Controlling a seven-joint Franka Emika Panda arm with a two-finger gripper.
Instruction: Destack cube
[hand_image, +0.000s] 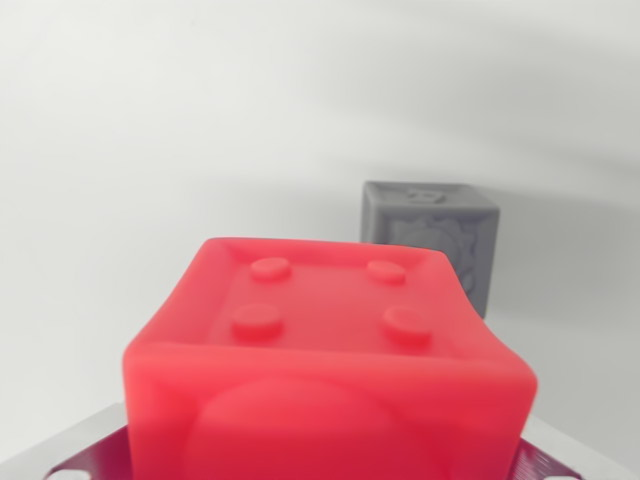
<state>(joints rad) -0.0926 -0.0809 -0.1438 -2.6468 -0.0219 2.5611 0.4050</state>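
Although the gripper's jaws lay unseen, their state unknowable, the red cube (330, 370) might have struck the grey cube (432, 235) nearby.

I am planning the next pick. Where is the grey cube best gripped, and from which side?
Probably from above, on two opposite flat side walls of the grey cube. It sits upright with open white surface around it. The red cube hides its lower left corner, so keep clear of that side.

near cube (330, 370) front centre | far cube (432, 235) behind, right | seemingly apart
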